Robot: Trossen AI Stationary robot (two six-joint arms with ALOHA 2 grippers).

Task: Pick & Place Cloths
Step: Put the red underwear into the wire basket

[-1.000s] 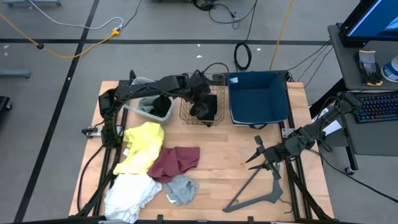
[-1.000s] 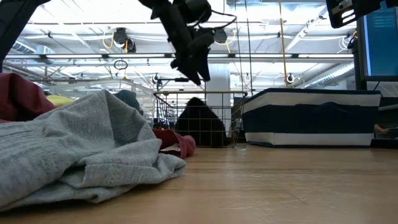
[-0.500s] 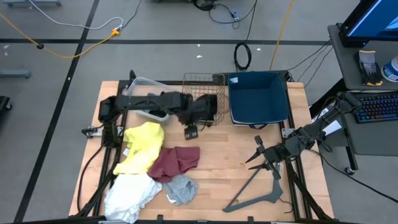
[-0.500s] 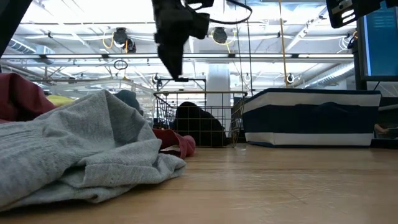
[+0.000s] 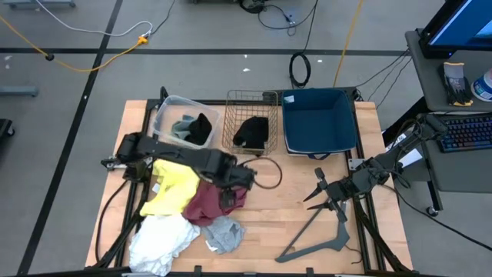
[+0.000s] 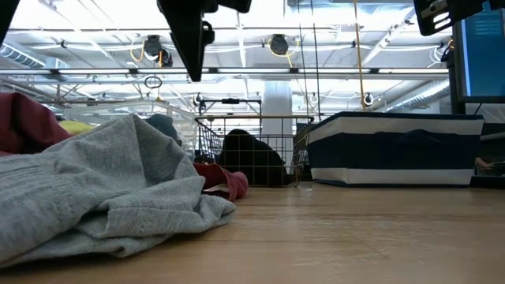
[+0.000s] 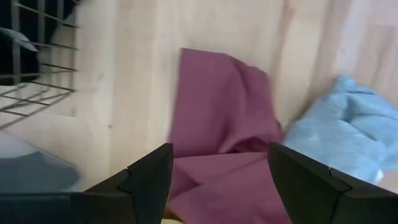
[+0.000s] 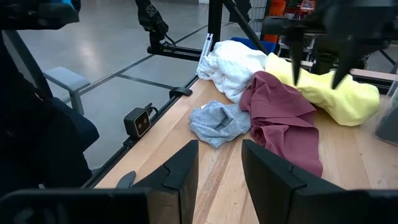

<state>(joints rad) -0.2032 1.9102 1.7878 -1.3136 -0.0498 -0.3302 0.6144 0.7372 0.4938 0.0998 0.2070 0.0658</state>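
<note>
My left gripper [image 5: 228,194] hangs open, pointing down, well above the maroon cloth [image 5: 215,203]. In the left wrist view the maroon cloth [image 7: 217,118] lies between its spread fingers, untouched. Around it on the table lie the yellow cloth [image 5: 177,183], the white cloth [image 5: 157,238] and the light grey cloth [image 5: 224,234]. A black cloth [image 5: 251,131] sits in the wire basket [image 5: 231,100]. Black and grey-blue cloths [image 5: 192,128] lie in the clear tub [image 5: 165,108]. My right gripper [image 5: 314,196] waits open at the right, holding nothing.
A dark blue bin [image 5: 319,123] stands at the far right beside the wire basket. A grey angular hanger bar [image 5: 319,235] lies near the front right. Bare wood shows between the cloths and my right gripper. A black cable loop [image 5: 265,175] trails behind my left wrist.
My left gripper has swung from above the wire basket toward the table's near edge and a little left, turning as it went. It now stands over the maroon cloth, still open. The black cloth stays in the basket.
</note>
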